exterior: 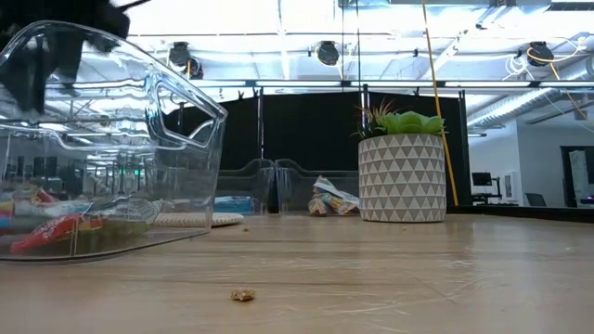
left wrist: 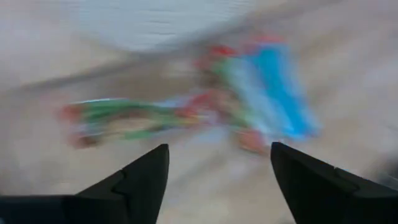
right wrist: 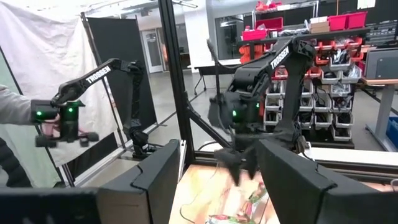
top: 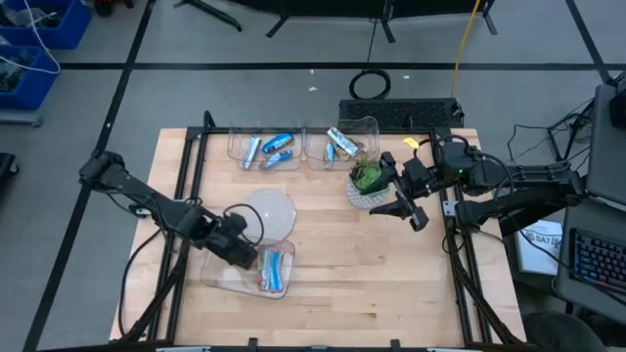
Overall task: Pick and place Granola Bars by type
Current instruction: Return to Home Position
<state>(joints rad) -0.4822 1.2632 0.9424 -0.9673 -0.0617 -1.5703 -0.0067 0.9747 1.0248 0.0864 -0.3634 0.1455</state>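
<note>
Littering wood table (top: pixel 391 284): crumb (exterior: pixel 243 295); granola bars (top: pixel 274 269) binned; black curtain (exterior: pixel 306 130) behind.

- Grey floor (top: pixel 293 44) crossed by black tape lines (top: pixel 293 66) surrounds the wooden table (top: pixel 333 284).
- Blue crates (top: pixel 39 24) sit at ten o'clock, a keyboard (top: pixel 595 259) at four.
- Black curtains (exterior: pixel 306 130) hang at twelve, under round ceiling lamps (exterior: pixel 325 51).
- Shelves (right wrist: pixel 339 68) hold red bins (right wrist: pixel 348 20).

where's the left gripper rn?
High view, lower left: open left gripper over the clear plastic tub of red and blue foil-wrapped bars; right gripper by the potted green plant.
</note>
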